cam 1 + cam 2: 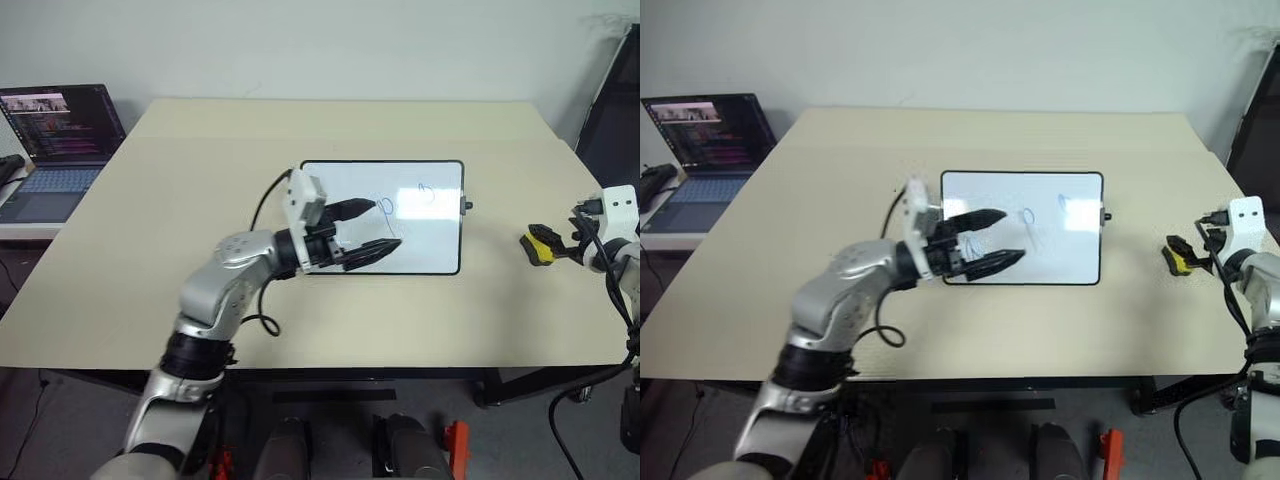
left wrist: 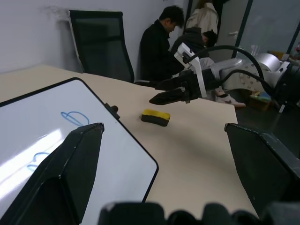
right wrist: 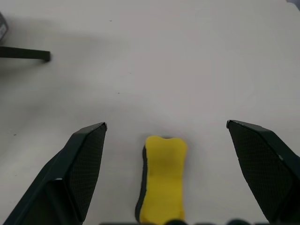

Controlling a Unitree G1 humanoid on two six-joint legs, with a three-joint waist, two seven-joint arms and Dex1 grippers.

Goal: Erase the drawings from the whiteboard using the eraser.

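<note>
The whiteboard [image 1: 440,250] lies in the middle of the beige table. Two small blue drawings [image 1: 388,205] sit on its right half, also seen as blue loops [image 2: 75,117] in the left wrist view. My left gripper [image 1: 378,228] is over the board's left half, pointing right, open and empty. The yellow eraser [image 1: 540,243] lies on the table to the right of the board. My right gripper [image 3: 166,123] stands open at the eraser [image 3: 161,178], one finger on each side, not touching it. From the left wrist, the right gripper [image 2: 157,92] hangs just above the eraser [image 2: 155,116].
An open laptop [image 1: 60,140] stands on a side surface at the far left. A black chair [image 2: 101,44] and seated people [image 2: 159,47] are beyond the table's right edge. Bare tabletop [image 1: 200,180] surrounds the board.
</note>
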